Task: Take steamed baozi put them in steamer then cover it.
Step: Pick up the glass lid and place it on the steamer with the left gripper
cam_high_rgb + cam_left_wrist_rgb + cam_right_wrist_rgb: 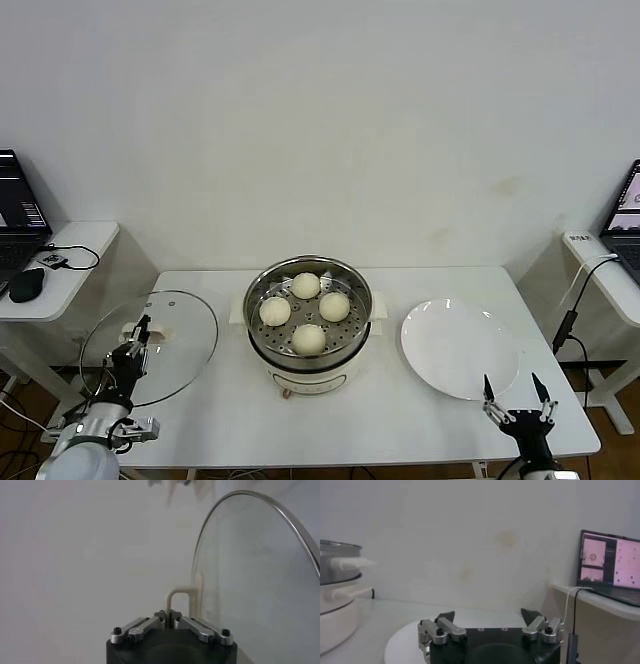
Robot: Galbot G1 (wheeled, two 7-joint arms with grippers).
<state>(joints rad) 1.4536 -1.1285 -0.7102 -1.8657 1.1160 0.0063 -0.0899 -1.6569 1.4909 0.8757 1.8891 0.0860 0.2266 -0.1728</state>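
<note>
I see all four baozi (305, 311) sitting in the steamer (309, 352) at the centre of the head view, on its perforated tray, with the pot uncovered. My left gripper (134, 343), at lower left of the frame, is clenched on the cream handle (178, 602) of the glass lid (185, 340), which is held over the table's (400, 420) left edge, tilted. My right gripper (516, 394), lower right, has its fingers spread and grasps nothing, just at the near rim of the white plate (459, 349).
</note>
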